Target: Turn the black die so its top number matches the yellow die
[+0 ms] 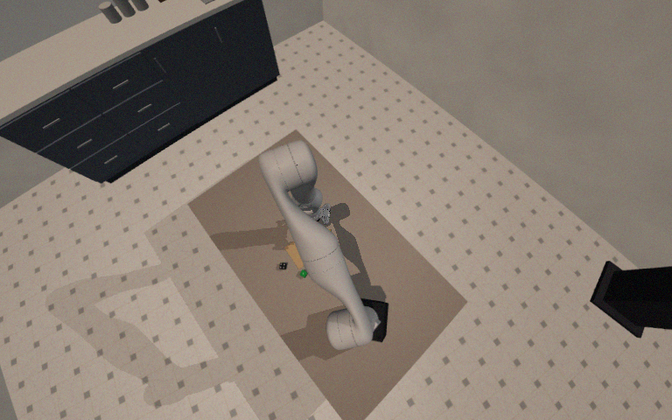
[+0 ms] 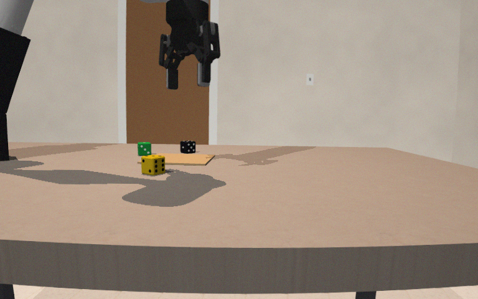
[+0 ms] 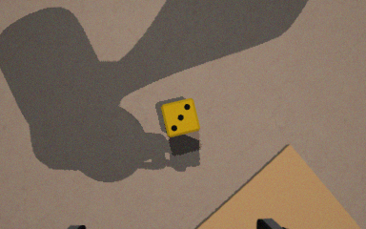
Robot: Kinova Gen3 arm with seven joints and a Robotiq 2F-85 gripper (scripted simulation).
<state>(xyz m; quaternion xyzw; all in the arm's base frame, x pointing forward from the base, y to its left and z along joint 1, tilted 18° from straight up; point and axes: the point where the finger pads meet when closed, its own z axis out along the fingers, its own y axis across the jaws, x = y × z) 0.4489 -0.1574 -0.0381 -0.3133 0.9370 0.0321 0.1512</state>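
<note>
Gripper (image 2: 188, 85) (image 3: 172, 225) is wide apart, high over the bench (image 1: 396, 276) (image 2: 299, 204) (image 3: 305, 86). Yellow die (image 2: 152, 165) (image 3: 180, 117) shows three on top.

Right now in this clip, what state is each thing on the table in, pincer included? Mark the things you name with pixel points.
Pincer (image 2: 187, 86): open, raised above the table, holding nothing.
Yellow die (image 2: 152, 164) (image 3: 180, 117): on the table, off the mat, three on top.
Black die (image 1: 283, 265) (image 2: 187, 147): on the table, off the mat.
Green die (image 1: 304, 273) (image 2: 144, 148): off the mat.
Mat (image 1: 294, 255) (image 2: 187, 159) (image 3: 286, 191): lying flat.

Three dice (image 1: 283, 265) (image 2: 152, 164) (image 3: 180, 117), one mat (image 1: 294, 255) (image 2: 190, 159) (image 3: 286, 191), one arm (image 1: 317, 242) (image 2: 15, 12)
</note>
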